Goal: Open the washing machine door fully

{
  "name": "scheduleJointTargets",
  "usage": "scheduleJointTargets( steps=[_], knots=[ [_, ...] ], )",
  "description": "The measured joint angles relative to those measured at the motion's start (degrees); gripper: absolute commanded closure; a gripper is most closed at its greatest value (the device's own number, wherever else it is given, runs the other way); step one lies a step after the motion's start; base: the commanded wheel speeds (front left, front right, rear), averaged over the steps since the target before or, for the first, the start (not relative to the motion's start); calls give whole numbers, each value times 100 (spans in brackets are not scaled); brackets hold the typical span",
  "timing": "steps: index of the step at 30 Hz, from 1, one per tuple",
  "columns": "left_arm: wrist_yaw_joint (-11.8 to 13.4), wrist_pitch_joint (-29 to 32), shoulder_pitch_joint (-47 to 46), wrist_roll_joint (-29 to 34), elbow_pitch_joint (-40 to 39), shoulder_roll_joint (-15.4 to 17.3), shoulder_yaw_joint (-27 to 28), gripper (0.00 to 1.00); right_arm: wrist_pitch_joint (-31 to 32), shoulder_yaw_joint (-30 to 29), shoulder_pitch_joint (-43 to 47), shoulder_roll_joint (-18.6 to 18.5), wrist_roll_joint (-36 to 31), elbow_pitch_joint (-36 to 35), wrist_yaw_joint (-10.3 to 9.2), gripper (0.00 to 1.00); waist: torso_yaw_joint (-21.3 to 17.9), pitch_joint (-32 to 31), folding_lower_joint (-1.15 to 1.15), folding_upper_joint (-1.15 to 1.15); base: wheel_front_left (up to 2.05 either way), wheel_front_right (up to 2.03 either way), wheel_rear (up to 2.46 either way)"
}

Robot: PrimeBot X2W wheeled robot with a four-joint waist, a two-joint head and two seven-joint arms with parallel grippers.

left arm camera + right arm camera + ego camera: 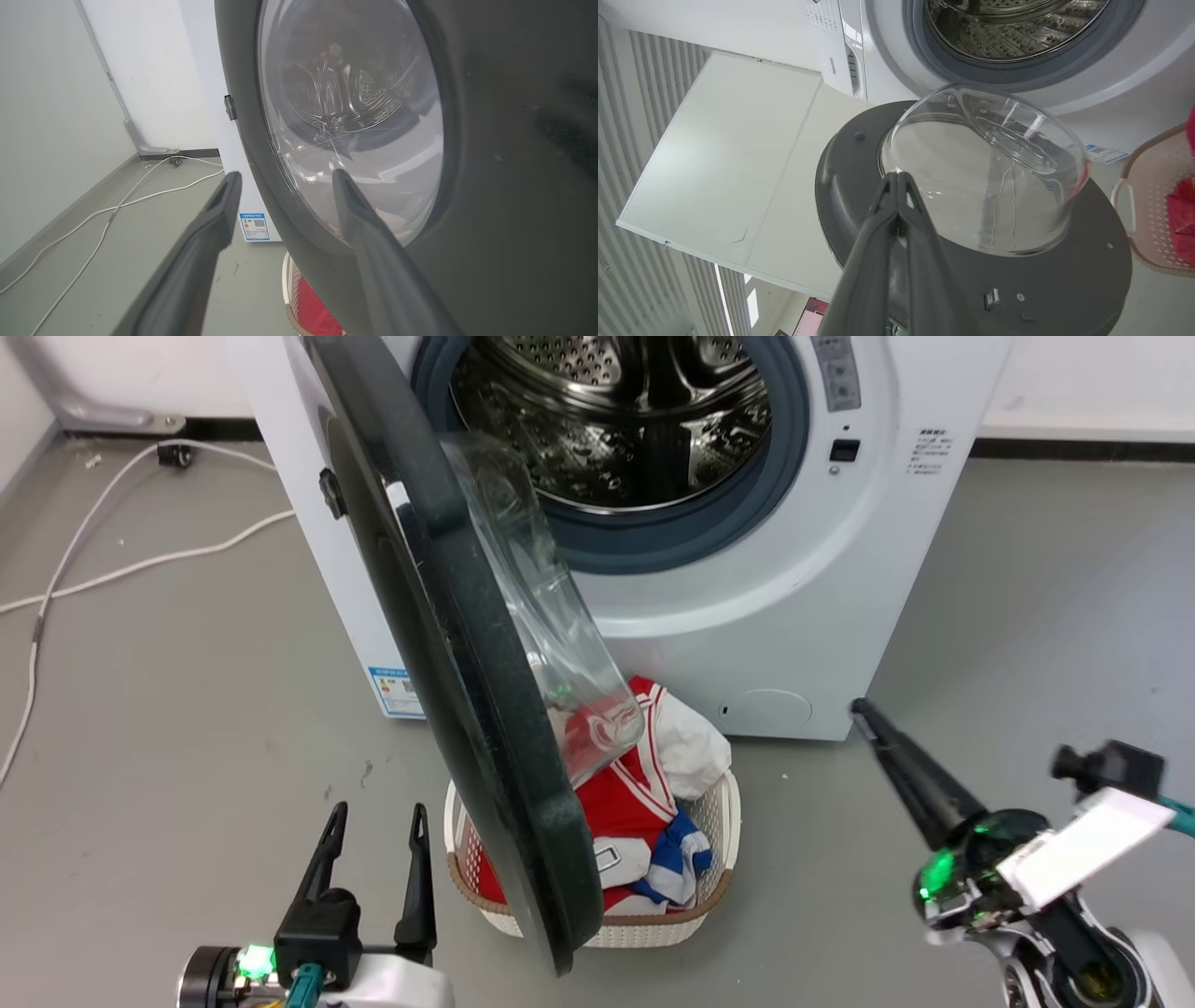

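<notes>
The door stands swung well out from the washer on its left-side hinge, edge-on to the head camera, its glass bowl facing right and its near rim hanging over the basket of red, white and blue clothes, with the drum bare behind it. The left gripper is spread wide and empty, near and just left of the door's near rim, facing its outer side; contact cannot be told. The right gripper has its fingers pressed together on nothing, off to the right of the basket, apart from the door
</notes>
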Motion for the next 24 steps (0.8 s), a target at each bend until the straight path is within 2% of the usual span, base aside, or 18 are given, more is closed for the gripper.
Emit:
scheduleJointTargets(
  steps=[4,6,12,15,18,21,24],
  knots=[
    [2,0,115,0,-7,13,36,0,-699,-320,169,31,-421,-46,0,100,-57,-162,0,0,0,0,0],
    [4,0,151,0,-26,15,44,0,-1138,-378,249,-25,-887,-125,1,100,-80,-219,0,0,0,0,0],
    [20,0,219,-9,-55,20,107,0,-2718,-121,499,-288,-2276,-177,1,100,-131,-313,0,0,0,0,0],
    [21,0,265,-18,-57,22,125,0,-3531,87,571,-666,-3502,21,1,100,-143,-351,0,0,0,0,0],
    [22,0,314,-34,-64,20,140,0,-3712,100,641,-765,-5059,256,1,100,-159,-378,0,0,0,0,0],
    [24,0,329,-38,-85,15,149,0,-3735,-270,667,-419,-6361,122,9,100,-171,-384,0,0,0,0,0],
    [24,0,344,-38,-90,15,154,0,-3735,-326,887,-149,-7452,5,11,100,-167,-388,0,0,0,0,0]
  ],
)
